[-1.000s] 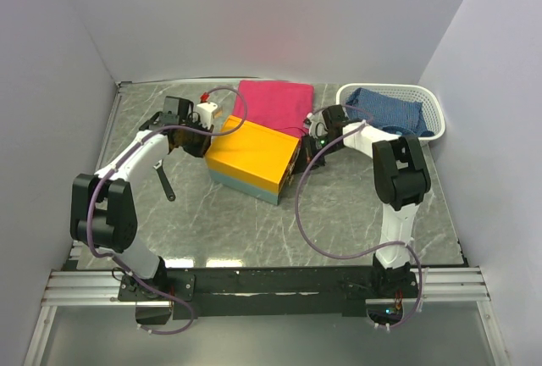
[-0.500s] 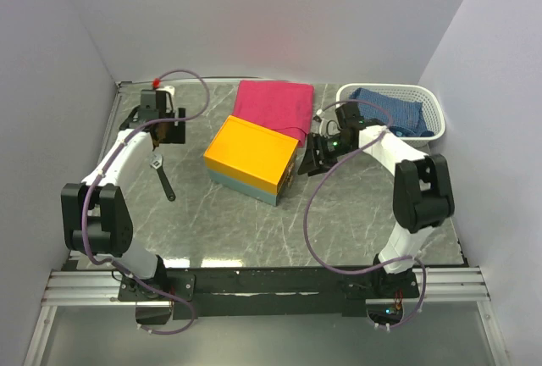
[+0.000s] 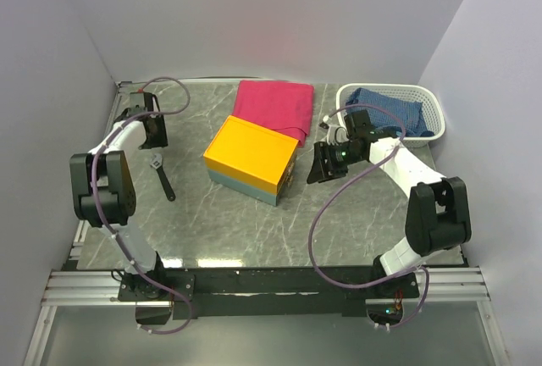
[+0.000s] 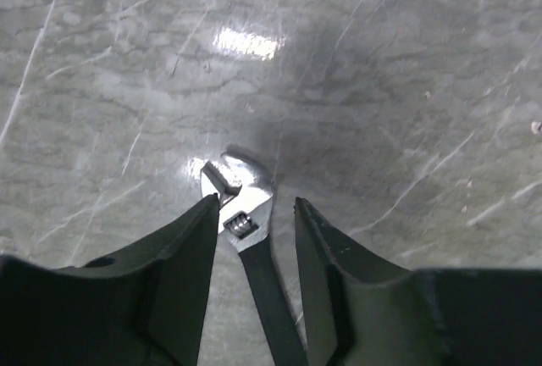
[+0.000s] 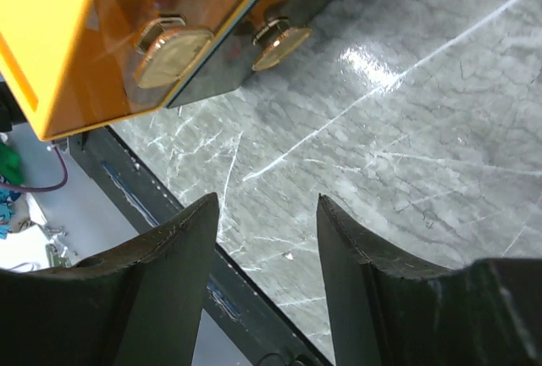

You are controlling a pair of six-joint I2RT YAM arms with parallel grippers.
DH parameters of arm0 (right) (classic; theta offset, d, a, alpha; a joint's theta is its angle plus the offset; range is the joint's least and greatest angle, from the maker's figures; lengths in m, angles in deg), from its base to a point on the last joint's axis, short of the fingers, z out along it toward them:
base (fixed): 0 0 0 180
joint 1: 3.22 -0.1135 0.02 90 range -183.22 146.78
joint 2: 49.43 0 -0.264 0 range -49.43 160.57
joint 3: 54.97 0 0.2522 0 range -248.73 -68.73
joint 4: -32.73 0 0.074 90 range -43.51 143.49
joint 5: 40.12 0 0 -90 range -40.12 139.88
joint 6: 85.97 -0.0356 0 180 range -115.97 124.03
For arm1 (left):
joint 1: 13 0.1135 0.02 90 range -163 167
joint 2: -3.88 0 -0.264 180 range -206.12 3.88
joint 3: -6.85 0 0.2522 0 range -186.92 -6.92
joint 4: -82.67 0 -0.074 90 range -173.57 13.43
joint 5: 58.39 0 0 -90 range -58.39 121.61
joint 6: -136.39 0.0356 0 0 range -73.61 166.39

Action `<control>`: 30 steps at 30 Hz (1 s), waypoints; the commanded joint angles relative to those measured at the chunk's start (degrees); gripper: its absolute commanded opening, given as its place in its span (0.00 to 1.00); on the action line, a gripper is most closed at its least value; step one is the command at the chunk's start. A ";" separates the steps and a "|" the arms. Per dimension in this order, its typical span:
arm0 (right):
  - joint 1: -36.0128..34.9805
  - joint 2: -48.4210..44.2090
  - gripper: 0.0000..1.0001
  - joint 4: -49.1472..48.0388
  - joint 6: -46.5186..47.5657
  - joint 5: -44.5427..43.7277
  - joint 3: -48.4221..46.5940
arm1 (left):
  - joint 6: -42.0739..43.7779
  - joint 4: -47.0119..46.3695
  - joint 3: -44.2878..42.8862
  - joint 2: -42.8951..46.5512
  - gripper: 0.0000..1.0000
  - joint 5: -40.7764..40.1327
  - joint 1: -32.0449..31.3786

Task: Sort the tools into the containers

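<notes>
Your left gripper (image 4: 256, 205) hangs low over the adjustable wrench (image 4: 252, 252), its fingers spread to either side of the tool just behind the chrome head. They are not pinching it. From the wrist view the left finger (image 4: 199, 239) looks to be at or on the edge of the head, while a gap shows on the other side. If you close from here, that finger probably meets metal first and skids the wrench sideways across the glossy marble table (image 3: 254, 222) instead of trapping it.

A grip this close to the head also leaves the long dark handle unsupported. Expect it to droop or swing on the lift and perhaps twist out of the pads. The wrench lies flat at the left of the table, well apart from both containers, so any carry is long enough for a loose hold to fail.

Your right gripper (image 5: 267, 205) is also spread and holds nothing. It hovers just beside the end face of the orange-topped box (image 3: 251, 152), near the brass-coloured knobs (image 5: 169, 52). A careless reach could shove the box. The top appears shut from above, so a tool released there would likely land on the lid and slide off.

The white slotted basket (image 3: 434, 112) already holds a blue cloth (image 3: 385, 110), which could cushion or hide a dropped tool.
</notes>
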 commanded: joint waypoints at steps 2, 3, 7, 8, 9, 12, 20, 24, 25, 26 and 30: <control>0.73 -0.27 0.58 0.37 1.68 -0.28 -1.09 | -2.54 -0.67 -2.65 -1.34 0.54 -3.64 -0.27; 0.74 0.00 0.58 0.28 1.59 -0.19 -1.44 | -2.98 -0.50 -2.29 -1.43 0.59 -5.65 -0.18; 1.35 1.49 0.58 0.37 1.77 -0.02 -2.85 | -5.97 0.21 1.21 -0.91 0.72 -7.88 -0.18; 1.44 1.75 0.58 0.28 1.68 0.07 -3.02 | -6.06 0.21 1.75 -0.91 0.73 -7.18 -0.18; 1.44 2.19 0.58 0.28 1.68 0.16 -3.03 | -6.24 0.12 2.27 -0.82 0.75 -6.56 -0.27; 1.44 2.90 0.58 0.37 1.59 0.33 -3.11 | -7.12 -0.40 3.25 -1.69 0.74 -5.59 -0.18; 1.44 3.60 0.58 0.55 2.47 -0.45 -3.91 | -8.70 -0.14 1.23 -6.00 0.70 -5.06 -0.27; 1.44 3.60 0.58 0.81 3.09 -1.16 -3.91 | -9.75 0.03 1.57 -7.32 0.65 -3.92 -0.27; 1.44 3.60 0.58 0.98 3.17 -1.16 -3.82 | -10.19 -0.23 1.75 -7.67 0.63 -3.66 -0.18; 1.44 3.60 0.58 1.07 3.35 -1.33 -3.82 | -10.37 -0.40 1.93 -7.85 0.60 -3.31 -0.18; 1.44 3.87 0.58 1.42 3.88 -1.86 -4.34 | -10.98 0.21 2.37 -7.85 0.50 -1.81 -0.09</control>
